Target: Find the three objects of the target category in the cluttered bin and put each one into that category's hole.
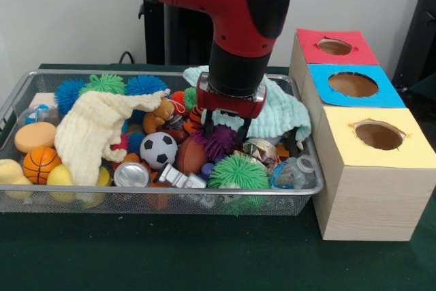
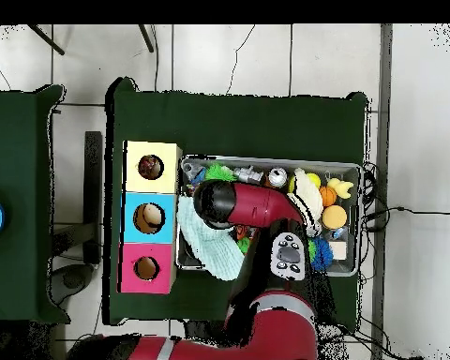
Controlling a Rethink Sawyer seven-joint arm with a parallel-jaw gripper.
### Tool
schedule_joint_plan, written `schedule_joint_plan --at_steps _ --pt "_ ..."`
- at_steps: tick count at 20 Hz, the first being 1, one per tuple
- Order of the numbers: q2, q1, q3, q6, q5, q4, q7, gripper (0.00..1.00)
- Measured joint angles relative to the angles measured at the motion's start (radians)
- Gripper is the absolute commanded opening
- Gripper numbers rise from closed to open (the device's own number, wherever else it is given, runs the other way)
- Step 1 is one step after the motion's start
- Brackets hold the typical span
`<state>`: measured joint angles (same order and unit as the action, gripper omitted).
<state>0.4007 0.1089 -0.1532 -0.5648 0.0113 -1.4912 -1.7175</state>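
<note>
Gripper (image 1: 225,124) down in the mesh bin (image 1: 170,194), fingers open around the purple spiky ball (image 1: 219,142) near the bin's middle, though contact is partly hidden; holed box (image 1: 361,134) beside bin.

Bin and box side by side on the table

In the front view the wire bin (image 1: 300,192) lies left of the three-holed box (image 1: 368,189), touching it; a towel (image 1: 92,127) drapes over balls at the bin's left; a can (image 1: 131,175) lies at its front.
</note>
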Motion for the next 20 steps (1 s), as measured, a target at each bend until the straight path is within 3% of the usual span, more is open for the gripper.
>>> schedule_joint_plan --at_steps 11,20 --pt "0.013 -0.053 -0.043 0.0 0.037 0.019 0.0 1.0" --pt "-0.007 -0.128 -0.096 -0.001 0.11 0.099 -0.032 1.0"
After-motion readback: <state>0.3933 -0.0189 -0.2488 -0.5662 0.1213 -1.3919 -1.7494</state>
